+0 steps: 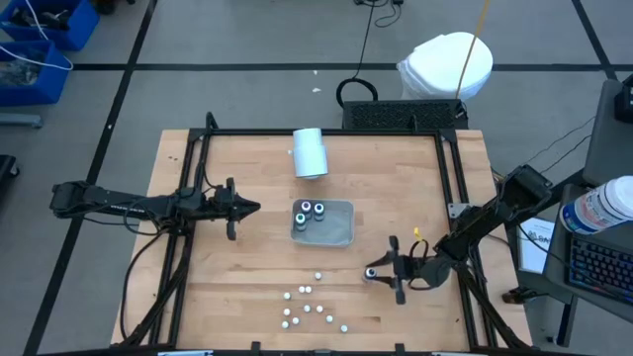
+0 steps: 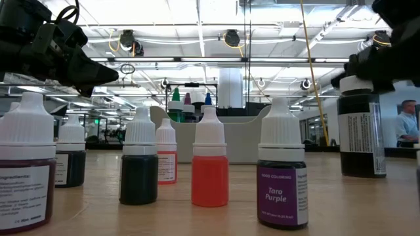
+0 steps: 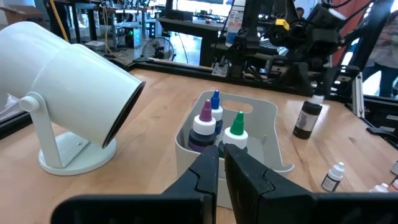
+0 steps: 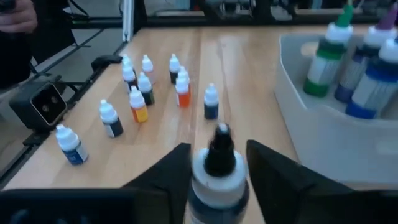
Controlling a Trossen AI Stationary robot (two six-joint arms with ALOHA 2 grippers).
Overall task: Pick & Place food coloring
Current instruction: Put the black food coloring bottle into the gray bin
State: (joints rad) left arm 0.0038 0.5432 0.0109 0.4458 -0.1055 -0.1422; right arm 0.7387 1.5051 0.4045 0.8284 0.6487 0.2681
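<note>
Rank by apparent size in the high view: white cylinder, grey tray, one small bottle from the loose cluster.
1. grey tray, largest outline.
2. white cylinder, smaller outline than the tray, though it stands taller and so nearer the camera.
3. small bottle, only a dot.

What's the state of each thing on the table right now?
Grey tray: upright, holding three bottles.
Three bottles in tray: standing, capped.
Dark bottle: upright between the right end effector's open fingers.
Small bottles: standing loose near the table's front edge.
White cylinder: tipped sideways on its stand.
Left end effector: shut, empty, beside tray.
</note>
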